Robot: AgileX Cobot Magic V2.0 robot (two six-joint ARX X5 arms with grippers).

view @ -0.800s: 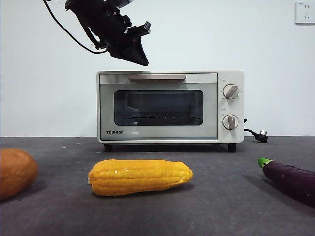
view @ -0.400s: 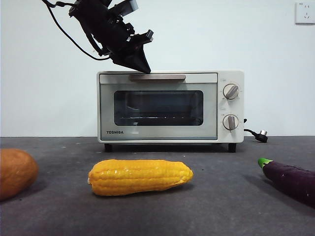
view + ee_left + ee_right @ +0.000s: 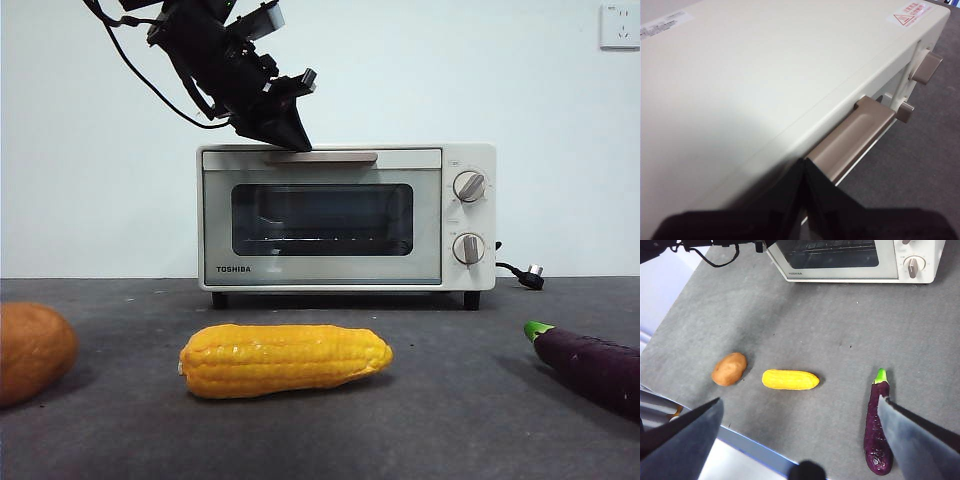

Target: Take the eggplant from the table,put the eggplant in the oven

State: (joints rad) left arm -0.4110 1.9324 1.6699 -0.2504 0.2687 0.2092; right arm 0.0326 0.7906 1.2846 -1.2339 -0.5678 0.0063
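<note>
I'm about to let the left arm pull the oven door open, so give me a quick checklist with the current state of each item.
1. Left claw at the brown bar handle of the cream-white toaster oven: ok, its tip is at the handle's top edge.
2. Handle held between the jaws: not ok, the jaws are shut together beside it.
3. Glass door closed: ok, not yet opened.
4. Table in front of the door: ok, the yellow corn cob lies clear of the door's swing.
5. Long dark-purple eggplant on the table: ok, untouched.
6. Right claw ready: ok, open above the eggplant.
</note>
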